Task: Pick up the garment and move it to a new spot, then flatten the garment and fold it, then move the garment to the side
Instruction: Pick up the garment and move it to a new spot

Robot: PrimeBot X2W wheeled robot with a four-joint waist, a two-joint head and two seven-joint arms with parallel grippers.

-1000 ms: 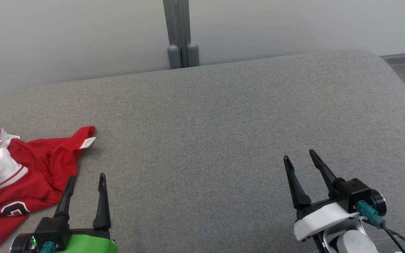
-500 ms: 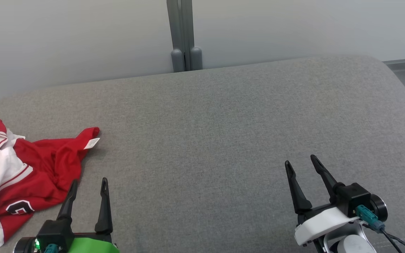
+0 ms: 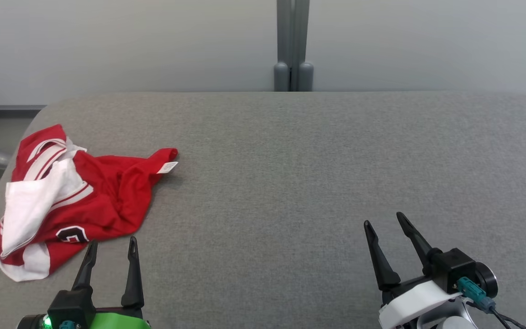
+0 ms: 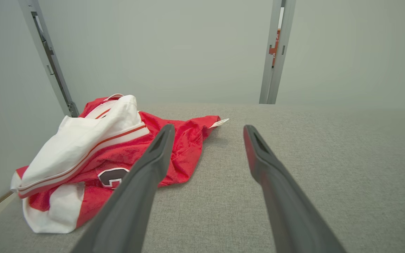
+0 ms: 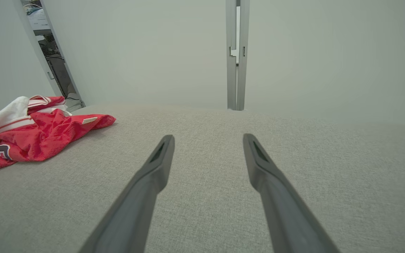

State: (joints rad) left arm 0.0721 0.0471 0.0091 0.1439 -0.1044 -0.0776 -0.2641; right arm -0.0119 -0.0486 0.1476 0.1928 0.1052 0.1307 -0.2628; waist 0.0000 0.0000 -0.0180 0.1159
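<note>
The left fingers (image 3: 131, 274) and right fingers (image 3: 380, 260) stand wide and empty over the grey table (image 3: 290, 160), with the crumpled red-and-white garment (image 3: 107, 201) just ahead-left of the left fingers.

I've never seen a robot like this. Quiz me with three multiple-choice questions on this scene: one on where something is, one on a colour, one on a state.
1. Where on the grey fabric surface does the crumpled red and white jersey lie?
A centre; B the robot's left side; C the robot's right side.
2. What colour is the small label at the jersey's tip?
A white; B blue; C yellow.
3. How are the left gripper and right gripper?
A both shut; B left shut on the jersey; C both open, empty.
Answers: B, it lies by the left gripper; A, the label is white against red cloth; C, both pairs of fingers stand apart, nothing between them.
</note>
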